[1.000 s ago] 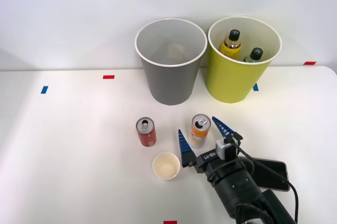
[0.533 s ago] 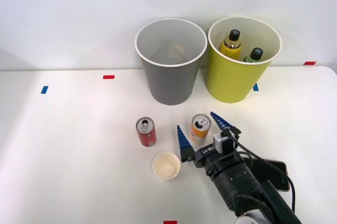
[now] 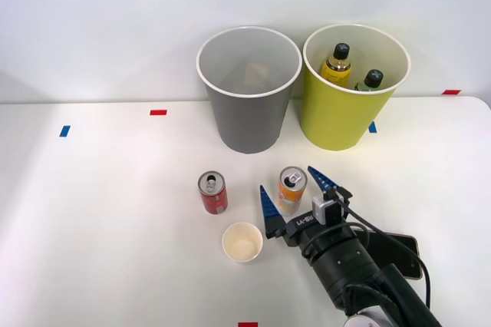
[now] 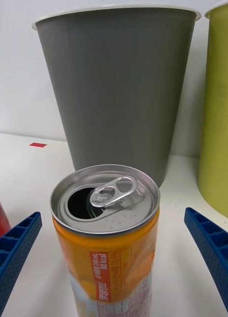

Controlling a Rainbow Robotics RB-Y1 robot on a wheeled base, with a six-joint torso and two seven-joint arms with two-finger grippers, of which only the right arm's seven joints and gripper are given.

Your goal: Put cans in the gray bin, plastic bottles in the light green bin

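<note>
Tool: the right tool (image 3: pixel 299 191) is wide open, with one blue finger (image 3: pixel 268 206) on each side of the orange can (image 3: pixel 291 189). The fingers are not touching the can.
Tool up close: in the wrist view the blue fingers (image 4: pixel 15 247) sit apart from the orange can (image 4: pixel 106 237), with table showing in the gaps.
Orange can: it stands up straight on the table (image 3: pixel 100 204). Its silver top is open and the pull tab is still on it.
Red can: the red can (image 3: pixel 212 192) stands up on the table, near the orange can, on the robot's left of it.
Paper cup: a cream paper cup (image 3: pixel 242 242) stands just in front of the two cans, close to the tool's left finger.
Gray bin: the gray bin (image 3: pixel 248 89) stands farther back on the table, behind the cans. No can shows inside it.
Light green bin: the light green bin (image 3: pixel 353 89) stands just beside the gray bin, on the robot's right.
Bottles: the yellow bottle (image 3: pixel 337 62) and the green bottle (image 3: pixel 371 80) are inside the light green bin, black caps up.
Tape: small red and blue tape marks (image 3: pixel 158 112) are stuck on the table.
</note>
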